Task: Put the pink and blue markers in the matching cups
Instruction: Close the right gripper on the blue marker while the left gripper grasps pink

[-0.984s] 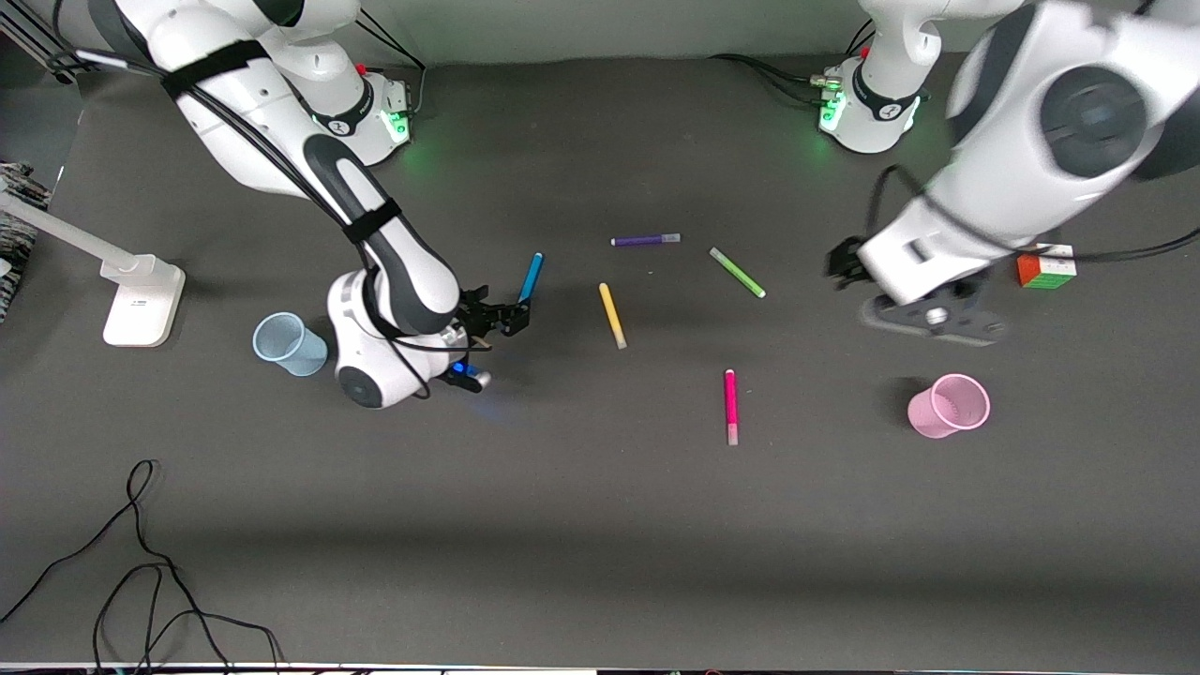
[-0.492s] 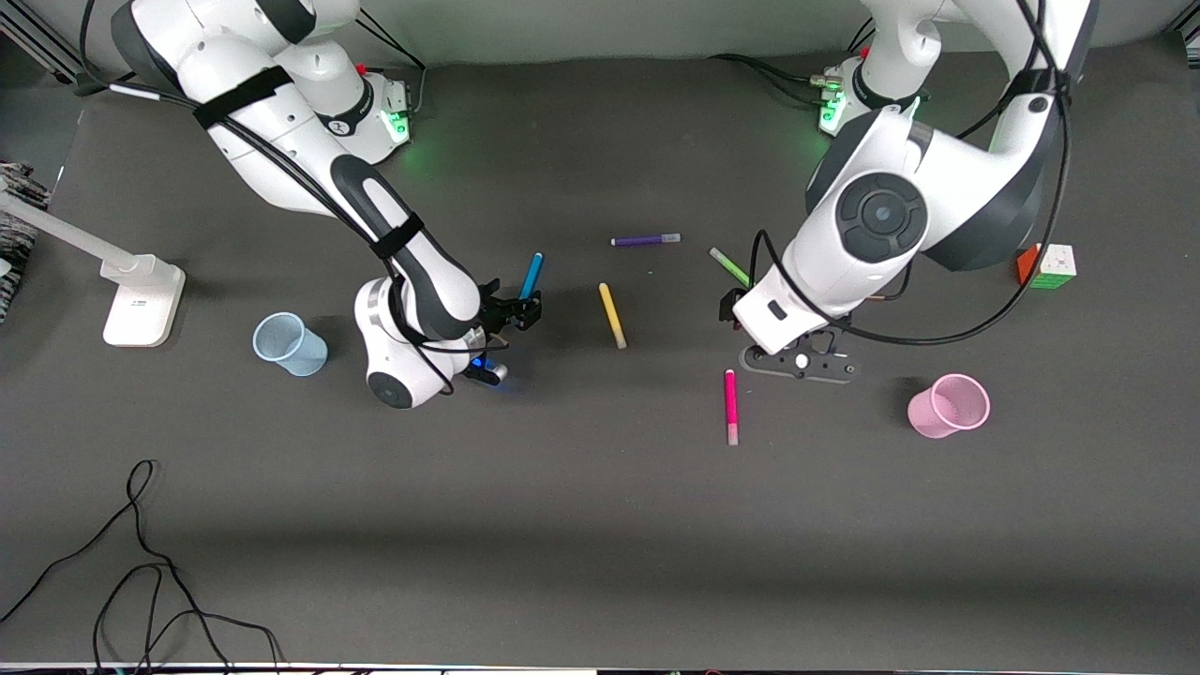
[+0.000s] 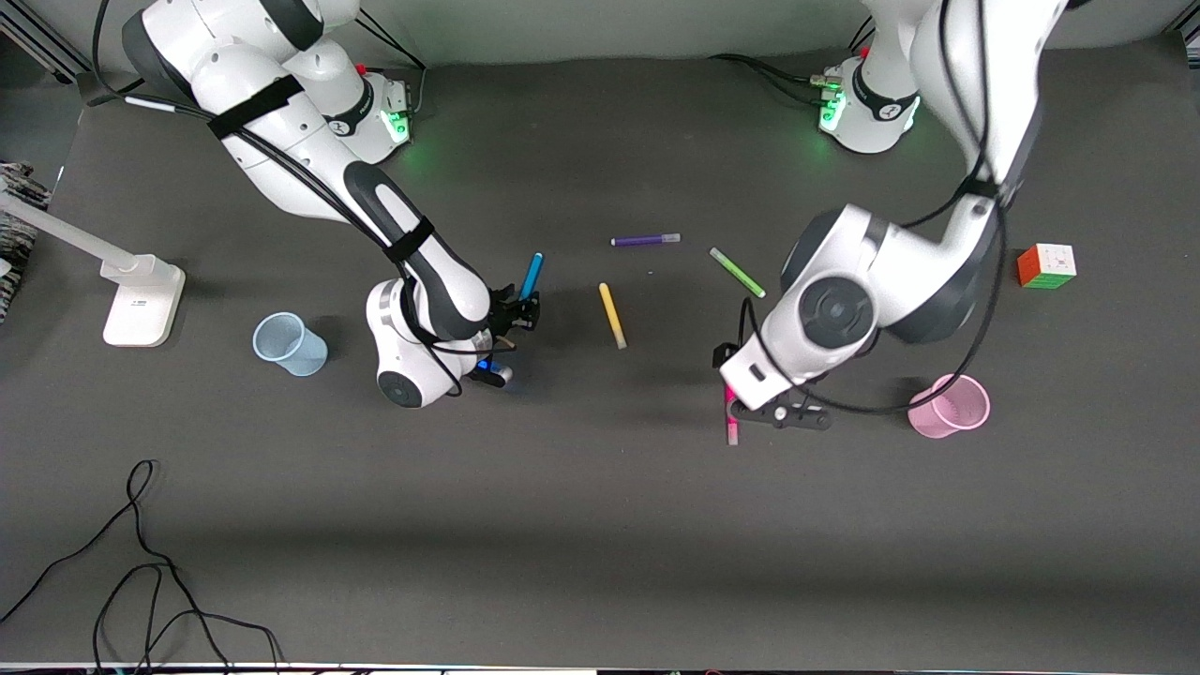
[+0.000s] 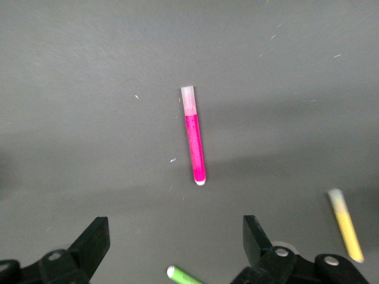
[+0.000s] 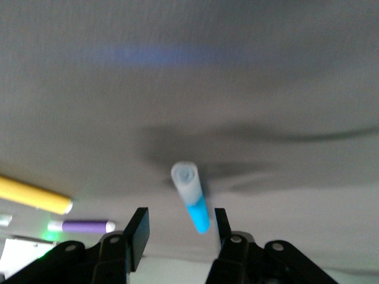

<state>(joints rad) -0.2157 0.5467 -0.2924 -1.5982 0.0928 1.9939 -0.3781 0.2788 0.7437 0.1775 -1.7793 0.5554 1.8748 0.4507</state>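
Two grippers at work. Right gripper (image 3: 527,309) is closing around the slim bright blue marker (image 3: 532,275), tilted and not yet lifted, beside the yellow marker (image 3: 612,315). Left gripper (image 3: 783,414), fingers spread, hovers over the hot pink marker with pale end (image 3: 730,420), which lies flat. Translucent pale blue cup (image 3: 290,343) stands toward the right arm's end; translucent pale pink cup (image 3: 949,406) toward the left arm's.
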